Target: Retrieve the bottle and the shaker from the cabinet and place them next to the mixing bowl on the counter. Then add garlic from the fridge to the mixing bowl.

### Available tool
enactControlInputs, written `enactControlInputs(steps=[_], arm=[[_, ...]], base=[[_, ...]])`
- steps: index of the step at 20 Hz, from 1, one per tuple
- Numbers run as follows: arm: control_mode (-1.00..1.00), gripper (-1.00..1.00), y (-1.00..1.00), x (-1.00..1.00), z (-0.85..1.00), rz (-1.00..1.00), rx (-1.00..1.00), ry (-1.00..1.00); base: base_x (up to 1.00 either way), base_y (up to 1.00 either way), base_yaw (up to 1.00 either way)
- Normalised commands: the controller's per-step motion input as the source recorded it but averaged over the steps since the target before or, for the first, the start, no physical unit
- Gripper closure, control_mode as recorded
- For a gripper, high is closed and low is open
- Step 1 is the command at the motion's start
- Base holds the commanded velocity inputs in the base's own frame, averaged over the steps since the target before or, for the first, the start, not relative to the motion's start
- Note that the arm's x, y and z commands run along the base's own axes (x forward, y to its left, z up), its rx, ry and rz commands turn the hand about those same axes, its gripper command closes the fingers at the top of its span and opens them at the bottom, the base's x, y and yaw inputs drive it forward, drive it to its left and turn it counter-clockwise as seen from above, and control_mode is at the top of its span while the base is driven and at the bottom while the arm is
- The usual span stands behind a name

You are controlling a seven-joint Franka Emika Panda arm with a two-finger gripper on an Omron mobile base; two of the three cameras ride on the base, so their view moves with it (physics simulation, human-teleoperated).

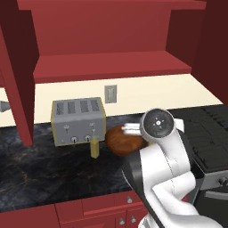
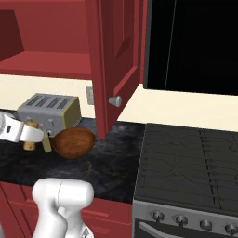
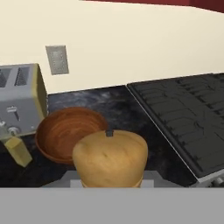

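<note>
A kitchen; toaster (image 1: 78, 120), stove (image 2: 190, 167), red cabinets (image 1: 107, 44), dark counter (image 1: 49, 173)

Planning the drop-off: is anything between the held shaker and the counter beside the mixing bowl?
Nothing visible. The shaker hangs by the mixing bowl; the dark counter between bowl and stove is bare.

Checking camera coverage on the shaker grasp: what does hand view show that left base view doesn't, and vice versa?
Hand view: rounded tan wooden shaker, close up. Left base view: open red cabinet shelf, red drawers under the counter. Both: silver four-slot toaster, small yellow bottle, round brown wooden bowl, grey wall outlet, black stovetop.
</note>
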Motion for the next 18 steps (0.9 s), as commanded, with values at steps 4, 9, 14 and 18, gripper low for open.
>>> enactControlInputs(steps=[4, 9, 14, 18], arm=[[-1.00, 1.00, 0.08, 0.00, -0.80, -0.01, -0.04, -0.29], [-1.00, 1.00, 0.01, 0.00, -0.74, -0.03, -0.01, -0.31], [-1.00, 1.00, 0.00, 0.00, -0.75, -0.02, 0.00, -0.27], [-1.00, 1.00, 0.00, 0.00, -0.74, 0.00, 0.00, -0.25]], base=[[0.00, 0.00, 0.00], [0.00, 0.00, 0.00], [0.00, 0.00, 0.00], [0.00, 0.00, 0.00]])
